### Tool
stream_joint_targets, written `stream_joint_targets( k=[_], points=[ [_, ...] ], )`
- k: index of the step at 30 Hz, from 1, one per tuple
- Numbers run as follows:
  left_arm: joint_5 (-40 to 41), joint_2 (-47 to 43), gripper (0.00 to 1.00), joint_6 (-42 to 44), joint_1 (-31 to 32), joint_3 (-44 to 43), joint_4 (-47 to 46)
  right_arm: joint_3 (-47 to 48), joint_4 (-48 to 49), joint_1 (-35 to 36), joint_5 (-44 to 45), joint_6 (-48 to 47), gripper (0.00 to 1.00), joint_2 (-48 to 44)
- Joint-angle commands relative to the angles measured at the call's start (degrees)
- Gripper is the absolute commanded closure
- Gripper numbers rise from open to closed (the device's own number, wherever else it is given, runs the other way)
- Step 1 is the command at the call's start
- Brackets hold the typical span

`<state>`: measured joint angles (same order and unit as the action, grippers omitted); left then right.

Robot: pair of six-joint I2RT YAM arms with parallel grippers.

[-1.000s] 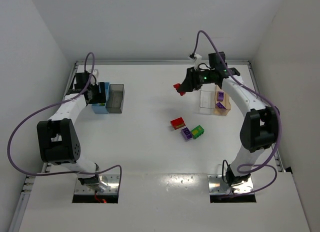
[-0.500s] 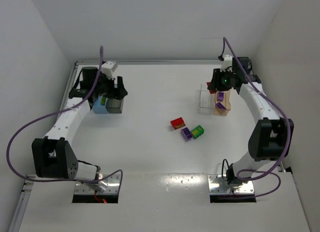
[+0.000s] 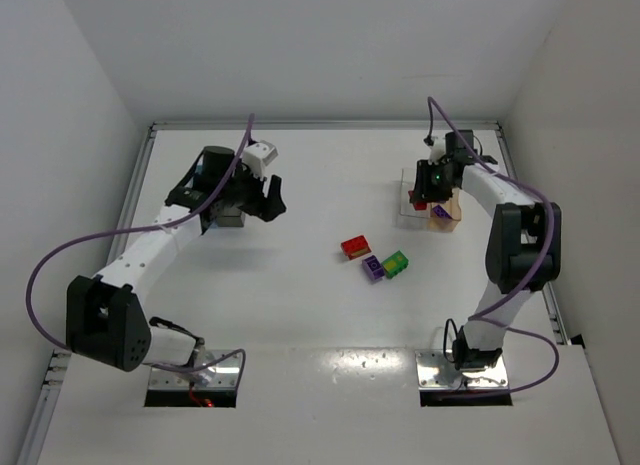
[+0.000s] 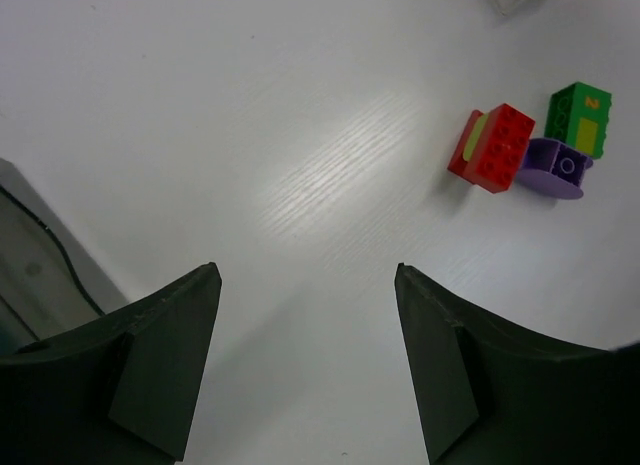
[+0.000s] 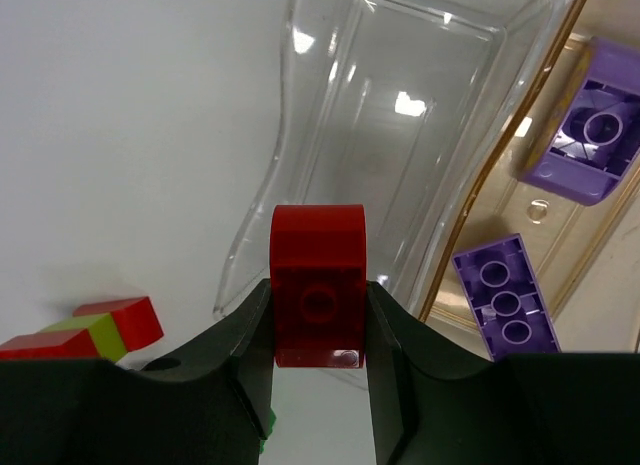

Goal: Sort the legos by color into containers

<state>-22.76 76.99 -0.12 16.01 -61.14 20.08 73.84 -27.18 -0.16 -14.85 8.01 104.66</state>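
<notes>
Now, purple legos (image 5: 503, 290) in tan bin (image 5: 575, 255)

Table (image 3: 300, 285) carries legos (image 3: 355, 247) and perhaps four bins (image 5: 400, 155).

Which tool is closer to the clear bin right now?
Right. The right tool hangs at the edge of the clear bin, shut on a red brick. The left tool is open, far off across the table on the left side.
</notes>
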Motion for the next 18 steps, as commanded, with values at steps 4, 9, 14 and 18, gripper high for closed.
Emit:
stream_joint_targets(
  k=[4, 9, 14, 18],
  points=[
    [-7.46, -1.68, 0.22, 2.93, 4.2, 0.76, -1.97, 2.8, 0.81, 0.25, 2.37, 1.04, 0.46, 0.98],
    [-7.83, 1.13, 0.22, 4.77, 10.26, 1.29, -1.97, 2.8, 0.81, 0.78, 1.06, 1.56, 0.39, -0.77],
    [-3.62, 6.23, 0.24, 6.0, 18.26, -0.11, -3.63, 2.8, 0.28, 0.26, -4.65, 2.18, 0.39, -7.09],
    [0.34, 12.47, 0.26, 6.53, 23.26, -4.14, -4.17, 2.8, -1.3, -1.06, -4.23, 2.18, 0.39, -13.86]
  ],
)
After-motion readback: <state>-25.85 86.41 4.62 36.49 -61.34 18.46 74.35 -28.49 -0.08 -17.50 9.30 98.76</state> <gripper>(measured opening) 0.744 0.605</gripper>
